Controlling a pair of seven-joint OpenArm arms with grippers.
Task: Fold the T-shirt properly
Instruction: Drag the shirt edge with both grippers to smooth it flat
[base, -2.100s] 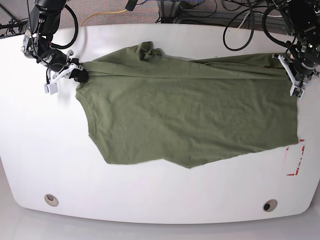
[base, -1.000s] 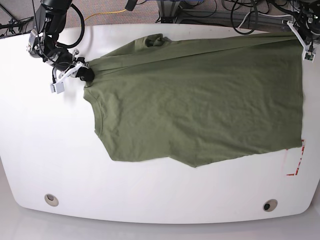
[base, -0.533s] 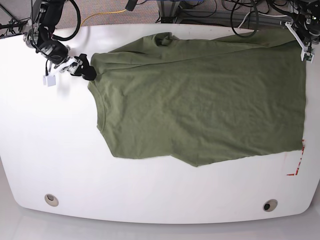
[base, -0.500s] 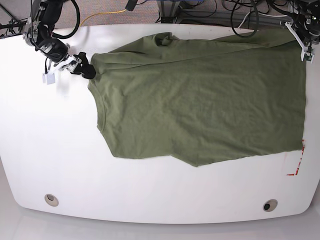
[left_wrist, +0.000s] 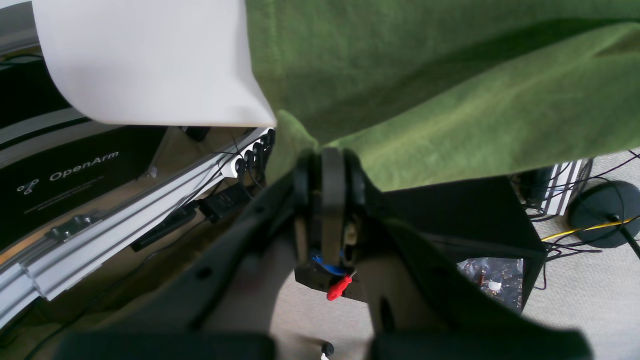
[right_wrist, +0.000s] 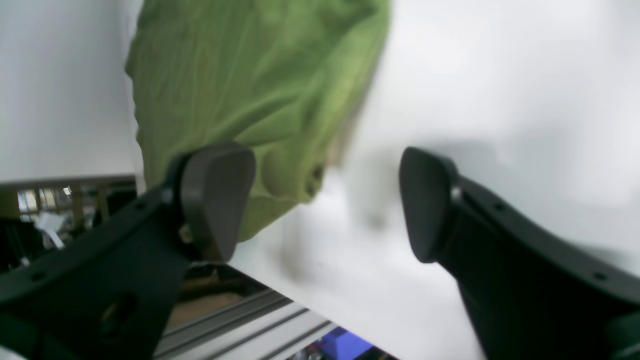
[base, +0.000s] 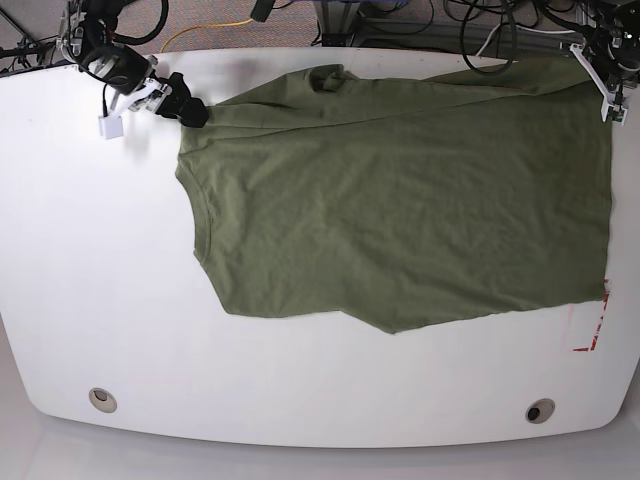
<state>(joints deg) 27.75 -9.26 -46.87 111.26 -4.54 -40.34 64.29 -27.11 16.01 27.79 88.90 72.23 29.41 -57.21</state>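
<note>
Two pincers, two different risks. My left pincer (left_wrist: 322, 165) is pressed together on a hem corner of the olive-green T-shirt (base: 400, 200) right at the far edge of the tabletop (base: 100, 280), and in the left wrist view that corner already hangs past the rim. If I pull any further outward, I judge the cloth will drag off the edge and the whole spread will skew.

My right pincer (right_wrist: 320, 200) stands spread, holding nothing, with the sleeve end lying bunched just beside its left finger (right_wrist: 215, 195). That bunch is my other worry: the fabric looks thin and wrinkly, so a fold made over it would probably trap the lump and come out crooked.

The T-shirt itself lies mostly flat across the tabletop, its top strip doubled over along the far side, its lower right corner near a red marking (base: 590, 325). With only one end anchored, a tug from my left side could slide the free end along.
</note>
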